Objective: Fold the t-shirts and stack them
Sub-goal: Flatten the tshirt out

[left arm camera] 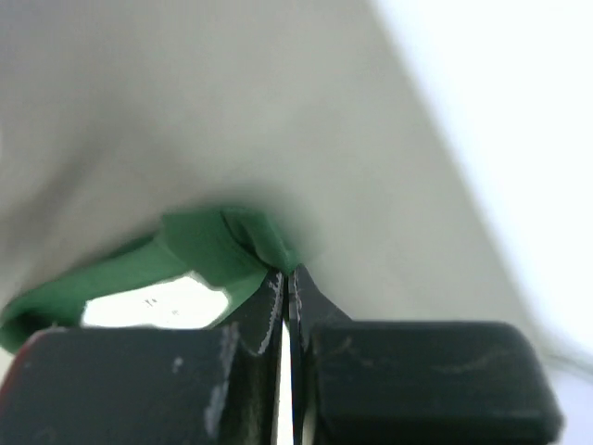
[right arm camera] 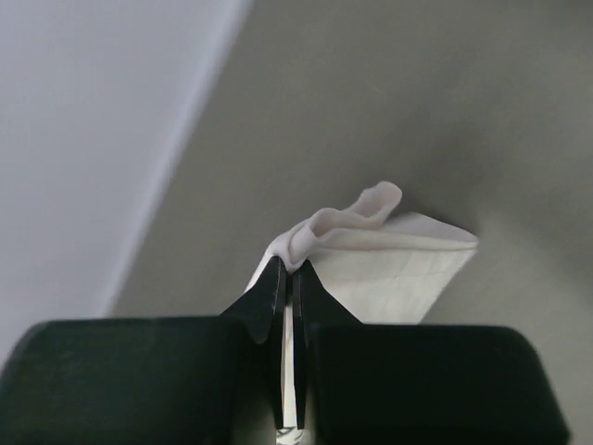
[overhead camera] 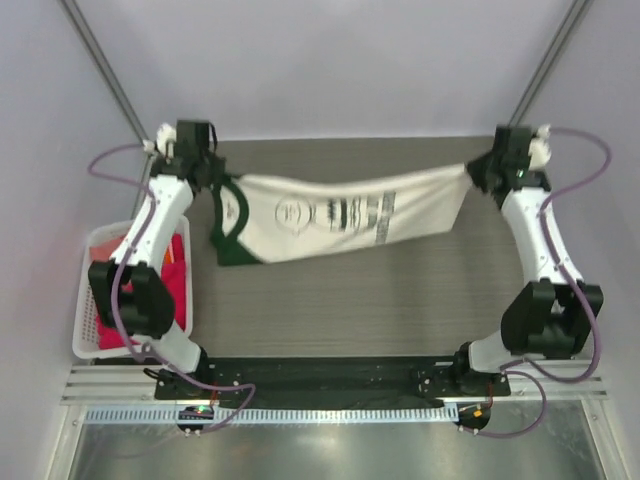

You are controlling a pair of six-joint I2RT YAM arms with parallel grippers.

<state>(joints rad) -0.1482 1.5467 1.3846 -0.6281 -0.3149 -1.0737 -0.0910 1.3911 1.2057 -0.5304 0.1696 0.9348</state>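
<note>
A cream t-shirt (overhead camera: 340, 218) with black print and dark green collar and sleeve trim is stretched between my two arms across the far part of the table. My left gripper (overhead camera: 212, 172) is shut on its green collar end (left arm camera: 243, 243). My right gripper (overhead camera: 478, 172) is shut on the cream hem corner (right arm camera: 345, 230). The shirt's lower edge sags toward the table, its green sleeve (overhead camera: 232, 250) hanging at the left. Magenta and salmon-pink t-shirts (overhead camera: 178, 268) lie in the basket at the left.
A white lattice basket (overhead camera: 90, 290) stands at the table's left edge beside my left arm. The grey table surface (overhead camera: 350, 310) stretches between the shirt and the arm bases. Slanted frame bars (overhead camera: 545, 60) rise at the back corners.
</note>
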